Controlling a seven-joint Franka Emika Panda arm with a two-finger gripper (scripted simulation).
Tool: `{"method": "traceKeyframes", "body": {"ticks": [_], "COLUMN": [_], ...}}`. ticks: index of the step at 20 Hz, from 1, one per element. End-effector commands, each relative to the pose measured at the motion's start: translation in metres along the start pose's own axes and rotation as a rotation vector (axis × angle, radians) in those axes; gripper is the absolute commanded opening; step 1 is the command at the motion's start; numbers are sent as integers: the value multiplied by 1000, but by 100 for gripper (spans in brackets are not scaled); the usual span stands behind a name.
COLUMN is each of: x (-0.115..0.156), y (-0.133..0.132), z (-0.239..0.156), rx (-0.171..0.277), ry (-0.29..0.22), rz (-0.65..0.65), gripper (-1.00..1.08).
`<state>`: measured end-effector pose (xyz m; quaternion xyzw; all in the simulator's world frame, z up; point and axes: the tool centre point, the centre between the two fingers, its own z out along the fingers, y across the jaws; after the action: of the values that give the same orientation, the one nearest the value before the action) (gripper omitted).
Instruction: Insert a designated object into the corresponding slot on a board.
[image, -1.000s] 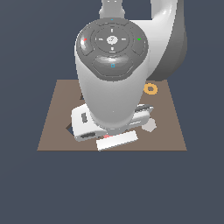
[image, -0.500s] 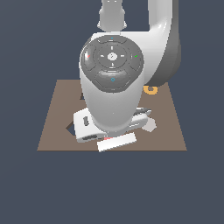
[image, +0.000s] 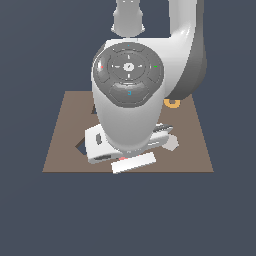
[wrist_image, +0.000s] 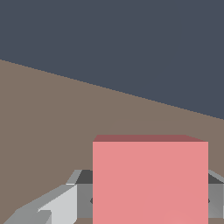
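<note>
pink tile (wrist_image: 150, 181) between hand fingers (wrist_image: 52, 205), wrist view only

A simulated test scene is shown, not a real room. A flat, uniform dark blue-grey backdrop is seen on all sides, with no walls, floor texture or furniture rendered. 1 plain brown board (image: 65, 125) is laid out in this void. Surfaces are shaded smoothly and without texture, as on the white arm (image: 127, 100).
</note>
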<state>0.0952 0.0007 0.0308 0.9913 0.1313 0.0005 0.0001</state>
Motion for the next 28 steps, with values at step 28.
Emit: {"method": "traceKeyframes", "body": {"ticks": [28], "x": [-53], "y": [-12], "z": [-4], "rx": [1], "ry": [-2], "rz": [-303], "gripper": [-100]}}
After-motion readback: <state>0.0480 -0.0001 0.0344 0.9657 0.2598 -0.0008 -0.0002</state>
